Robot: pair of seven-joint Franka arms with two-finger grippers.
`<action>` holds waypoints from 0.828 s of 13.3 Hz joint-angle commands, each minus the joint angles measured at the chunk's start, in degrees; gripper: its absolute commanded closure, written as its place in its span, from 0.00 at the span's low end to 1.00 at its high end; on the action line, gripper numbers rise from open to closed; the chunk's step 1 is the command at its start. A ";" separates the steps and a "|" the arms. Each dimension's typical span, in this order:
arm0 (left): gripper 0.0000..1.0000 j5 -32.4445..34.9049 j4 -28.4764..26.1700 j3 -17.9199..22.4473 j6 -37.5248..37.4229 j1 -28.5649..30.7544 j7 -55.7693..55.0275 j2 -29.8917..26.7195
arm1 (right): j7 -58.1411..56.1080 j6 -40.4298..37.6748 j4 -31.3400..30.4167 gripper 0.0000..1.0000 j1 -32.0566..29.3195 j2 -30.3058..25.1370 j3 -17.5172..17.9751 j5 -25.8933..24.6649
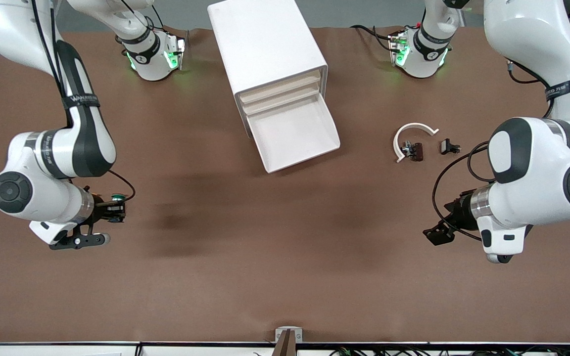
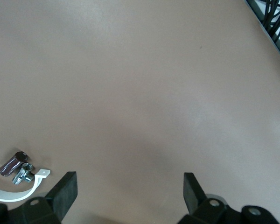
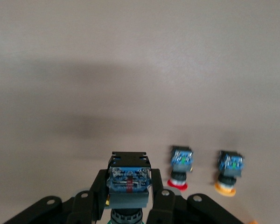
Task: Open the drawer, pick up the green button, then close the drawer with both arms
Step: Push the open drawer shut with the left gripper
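Note:
The cabinet [image 1: 265, 44] stands at the middle of the table, near the arms' bases. Its lowest drawer [image 1: 292, 133] is pulled out and shows a bare white floor. My right gripper [image 1: 116, 208] hangs over bare table toward the right arm's end, shut on the green-capped button [image 1: 118, 198]. In the right wrist view the button's bluish base [image 3: 129, 179] sits clamped between the fingers of that gripper [image 3: 129, 185]. My left gripper [image 1: 437, 232] is open over bare table toward the left arm's end, with nothing between the fingers of that gripper [image 2: 129, 191].
A red-capped button [image 3: 179, 169] and a yellow-orange-capped one [image 3: 228, 172] stand on the table in the right wrist view. A white curved clip [image 1: 413, 134], a small dark metal part [image 1: 413, 151] and a small black part [image 1: 449, 146] lie between the drawer and the left arm.

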 commanded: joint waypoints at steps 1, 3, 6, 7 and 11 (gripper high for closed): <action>0.00 0.50 -0.39 -0.20 1.09 -0.69 -0.37 0.53 | -0.63 5.87 -6.69 0.86 -0.94 -0.66 1.16 -1.62; 0.00 -0.46 -0.82 -0.90 1.09 -0.96 -0.72 1.76 | -0.46 8.15 -9.60 0.84 -0.42 0.31 1.16 -1.62; 0.00 -0.12 -1.70 -6.42 3.44 -1.40 -0.28 4.39 | 0.25 13.68 -14.25 0.84 0.02 0.57 1.25 -1.53; 0.00 0.15 -3.79 -7.05 5.12 -3.31 -0.37 4.49 | 0.25 15.70 -15.49 0.84 0.02 0.92 1.25 -1.45; 0.00 0.15 -15.04 -7.24 16.43 -13.33 -0.20 3.79 | 7.43 17.31 -17.52 0.83 0.99 1.01 1.16 -1.36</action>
